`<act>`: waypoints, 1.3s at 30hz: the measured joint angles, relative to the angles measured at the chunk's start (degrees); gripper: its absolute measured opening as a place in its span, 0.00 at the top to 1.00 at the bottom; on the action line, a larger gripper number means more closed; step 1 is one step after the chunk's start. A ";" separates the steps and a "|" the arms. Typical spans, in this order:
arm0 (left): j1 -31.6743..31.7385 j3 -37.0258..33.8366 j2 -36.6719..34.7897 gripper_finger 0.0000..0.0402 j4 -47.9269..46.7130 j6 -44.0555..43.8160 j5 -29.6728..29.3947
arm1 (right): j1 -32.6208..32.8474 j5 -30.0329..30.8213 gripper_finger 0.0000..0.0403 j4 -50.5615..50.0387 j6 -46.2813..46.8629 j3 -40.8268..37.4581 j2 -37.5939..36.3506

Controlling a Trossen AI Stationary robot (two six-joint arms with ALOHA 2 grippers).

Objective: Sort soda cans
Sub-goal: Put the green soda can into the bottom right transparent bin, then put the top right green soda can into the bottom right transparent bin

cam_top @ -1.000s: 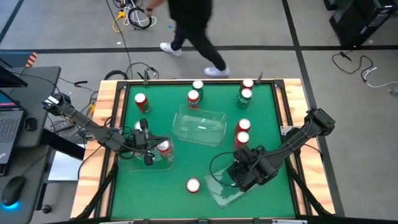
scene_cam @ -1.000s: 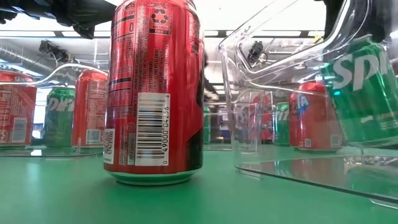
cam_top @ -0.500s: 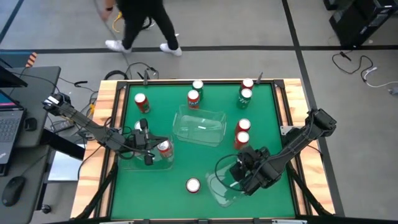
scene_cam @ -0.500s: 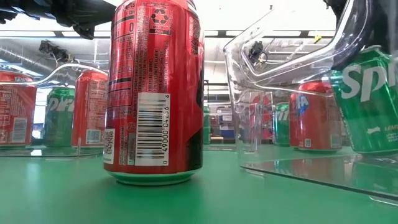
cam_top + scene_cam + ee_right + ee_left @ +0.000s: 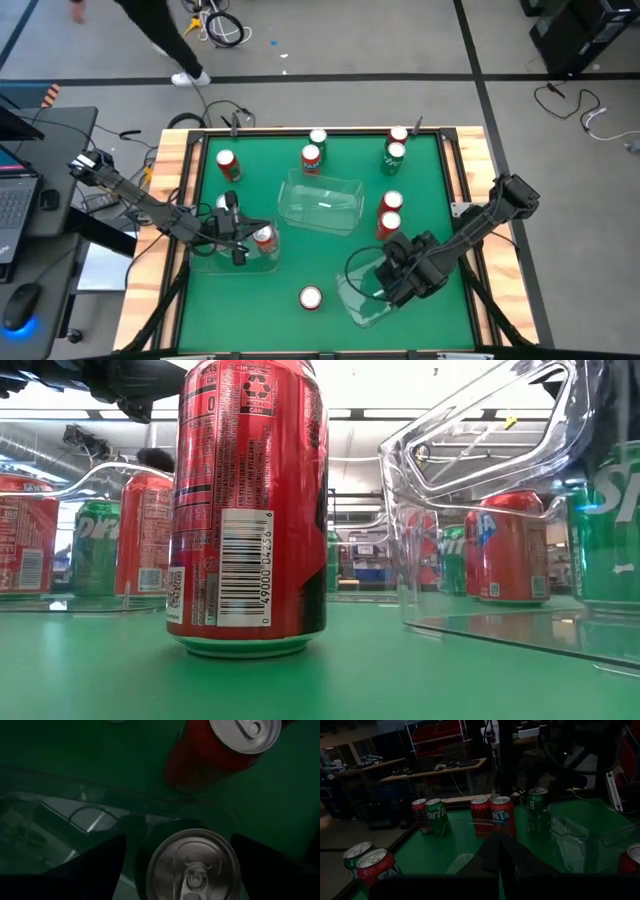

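Right gripper [image 5: 192, 870] fingers spread around green can [image 5: 192, 867] inside clear bin [image 5: 355, 300]; risk: withdrawing fingers snag bin wall, tipping can.

On the nearest red can [image 5: 248, 510] we read a barcode, "49000 04256". One green can [image 5: 435, 814] says "Sprite", and a red can [image 5: 502, 815] beside it shows "anta".

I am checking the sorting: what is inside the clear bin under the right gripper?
Inside the bin, a green can stands between the right gripper's fingers. The gripper covers only the bin's right part from above.
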 joint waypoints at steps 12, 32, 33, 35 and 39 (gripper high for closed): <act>0.01 0.00 0.00 1.00 0.01 -0.02 0.00 | -3.80 0.13 0.13 -4.91 -5.93 2.36 0.00; 0.01 0.00 0.02 1.00 0.00 -0.02 0.01 | -24.93 8.62 0.23 -13.22 -24.16 13.05 -1.16; 0.01 0.00 0.01 1.00 0.00 -0.02 0.00 | -27.37 8.36 0.23 -13.07 -26.77 13.05 -1.14; 0.00 0.00 0.02 1.00 -0.04 -0.02 0.00 | -32.43 7.96 0.24 -12.06 -32.38 13.03 -1.08; 0.00 0.00 0.02 1.00 -0.09 0.04 0.00 | -42.42 7.09 0.24 -7.47 -42.06 13.03 -1.05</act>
